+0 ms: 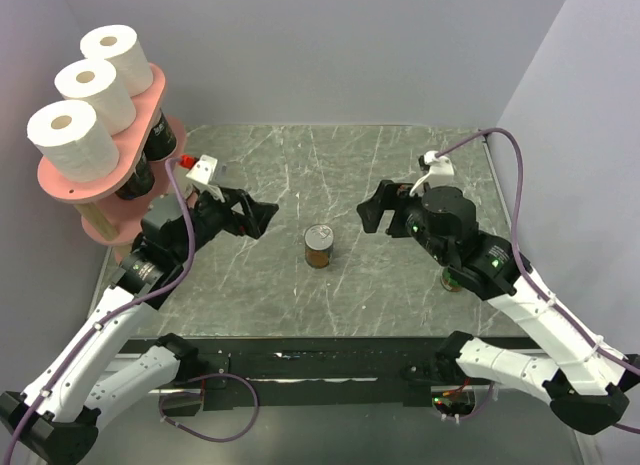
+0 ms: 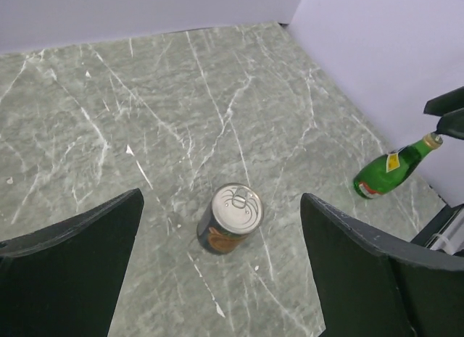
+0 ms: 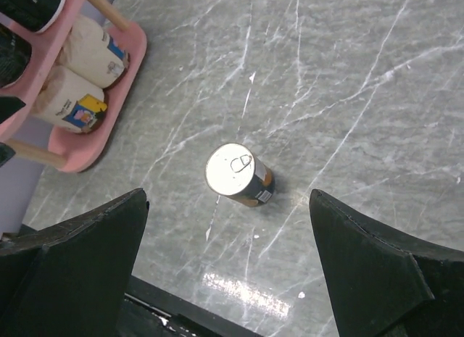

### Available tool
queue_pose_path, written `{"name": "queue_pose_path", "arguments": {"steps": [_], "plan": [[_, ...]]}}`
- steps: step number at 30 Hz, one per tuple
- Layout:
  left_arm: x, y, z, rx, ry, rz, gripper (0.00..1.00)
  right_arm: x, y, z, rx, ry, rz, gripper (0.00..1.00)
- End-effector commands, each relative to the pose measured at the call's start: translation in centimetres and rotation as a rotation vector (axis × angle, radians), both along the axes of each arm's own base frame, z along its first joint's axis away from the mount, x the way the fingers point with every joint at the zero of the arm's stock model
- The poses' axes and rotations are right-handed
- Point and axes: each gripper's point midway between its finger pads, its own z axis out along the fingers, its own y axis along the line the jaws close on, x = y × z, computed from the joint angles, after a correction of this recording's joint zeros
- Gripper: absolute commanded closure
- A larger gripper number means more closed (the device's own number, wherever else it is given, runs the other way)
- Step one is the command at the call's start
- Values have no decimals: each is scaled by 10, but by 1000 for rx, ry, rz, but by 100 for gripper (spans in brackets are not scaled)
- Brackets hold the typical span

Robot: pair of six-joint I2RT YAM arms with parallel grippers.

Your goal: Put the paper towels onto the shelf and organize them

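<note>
Pink shelf [image 1: 151, 93], white paper towels [image 1: 95, 93], grey white-veined table [image 1: 300, 165], green bottle [image 2: 388, 170], brown can [image 1: 319, 246]

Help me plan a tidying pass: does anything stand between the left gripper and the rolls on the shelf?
Nothing visible does. The left gripper, open, hangs beside the shelf, pointing away from the rolls toward the can, which stands mid-table on the gripper's far side.
</note>
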Motion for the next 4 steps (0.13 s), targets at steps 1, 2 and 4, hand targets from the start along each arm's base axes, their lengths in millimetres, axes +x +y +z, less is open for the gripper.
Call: {"name": "queue_pose_path", "arguments": {"steps": [1,2,4], "plan": [[-2,-3,26,-71,-68,-16,4,2,-3,25,28,-59,-14,0],[-1,-2,26,-70,-67,-7,4,2,-2,24,27,-59,-13,0],[0,-2,26,-70,-67,-7,4,2,-2,21,25,-55,-10,0]]}}
